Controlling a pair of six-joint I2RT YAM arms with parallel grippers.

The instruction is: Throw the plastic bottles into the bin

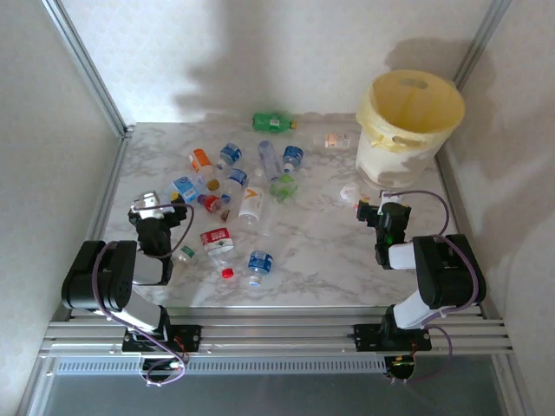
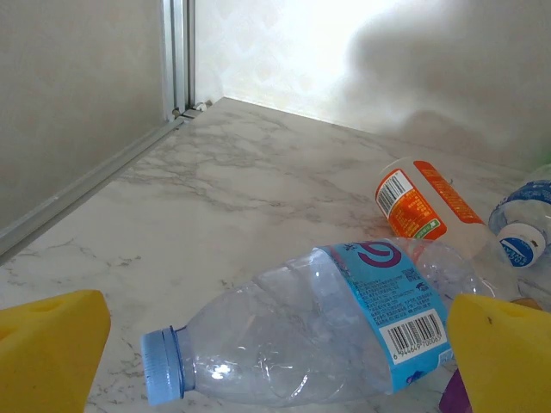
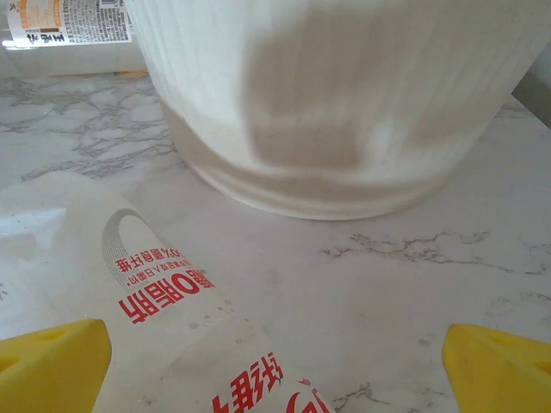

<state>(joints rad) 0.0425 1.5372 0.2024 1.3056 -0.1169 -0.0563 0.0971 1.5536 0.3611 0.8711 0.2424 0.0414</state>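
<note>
The left gripper sits near the table's left edge. Its yellow pads stand wide apart, gripping nothing. In the left wrist view a dented clear blue-labelled bottle lies on its side between them. Its long axis runs across the view, pale blue cap to the left and base to the right. The label carries a large purple curl like a "9", fine print and a barcode, all too small to read. Just beyond it lies an orange-labelled bottle, also barcoded, its white end pointing near and right.

Seen from above, the plastic bottles lie scattered over the left and middle of the marble. Most are clear with blue, red or orange labels, and all are on their sides, pointing every way. A green bottle lies along the far edge, its cap to the right.

Further right, the right gripper is likewise spread wide and holds nothing. Between its pads lies a white-labelled bottle, slanting from upper left to lower right and printed with red Chinese characters that appear upside down. Straight ahead stands the bin — cream, ribbed and upright in the far right corner — lined with a pale yellow bag.
</note>
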